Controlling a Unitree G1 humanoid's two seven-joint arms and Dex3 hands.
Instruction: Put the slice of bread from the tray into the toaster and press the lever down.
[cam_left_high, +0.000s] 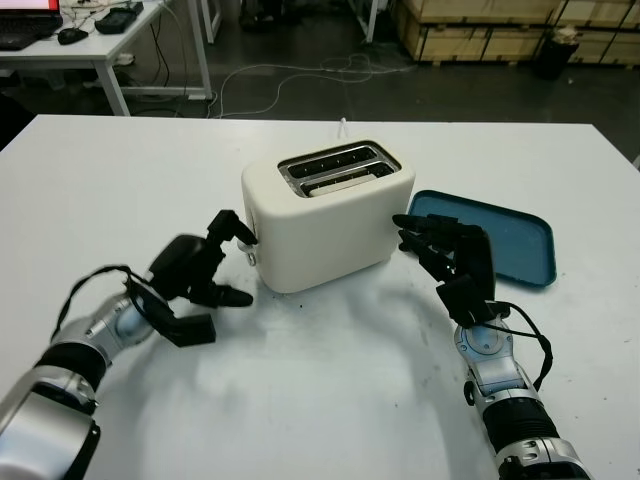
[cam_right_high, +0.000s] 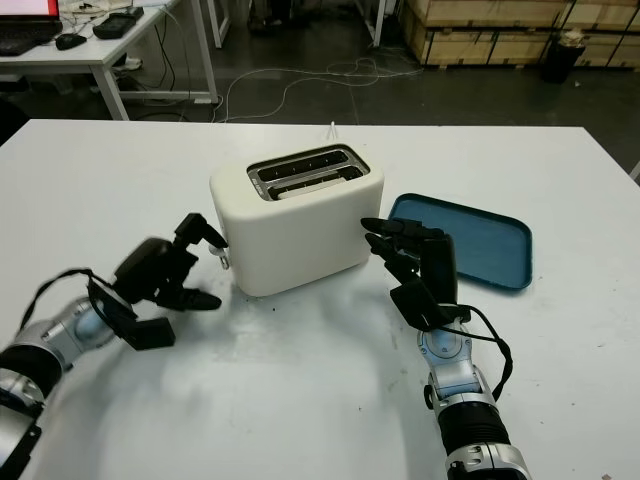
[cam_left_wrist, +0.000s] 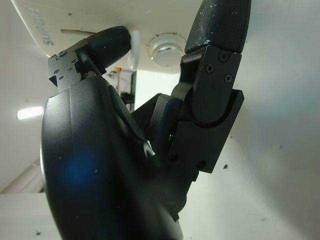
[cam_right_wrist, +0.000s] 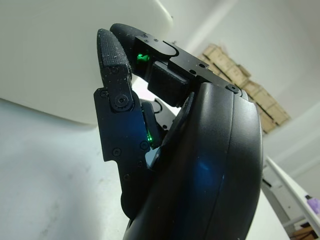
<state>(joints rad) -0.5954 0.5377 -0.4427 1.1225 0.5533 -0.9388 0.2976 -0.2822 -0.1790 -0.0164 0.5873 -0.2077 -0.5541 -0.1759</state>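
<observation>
I have the cream-white 2-slot toaster sitting mid-table on the white tabletop, and I place everything else from it. In its slot nearer the robot I can make out a pale edge that looks like the slice of bread, though I can't say for sure how deep it sits. The flat blue plastic tray lies just beside the toaster, on the robot's right.

My left hand is at the toaster's left end face. One black fingertip is up against the small pale lever there; the wrist view shows that finger at the lever beside the round white dial. The other fingers are curled below, holding nothing.

My right hand stands upright near the toaster's right front corner, between it and the tray, partly open and empty, with its fingertips very close to the toaster's wall; whether they touch it I can't tell.
</observation>
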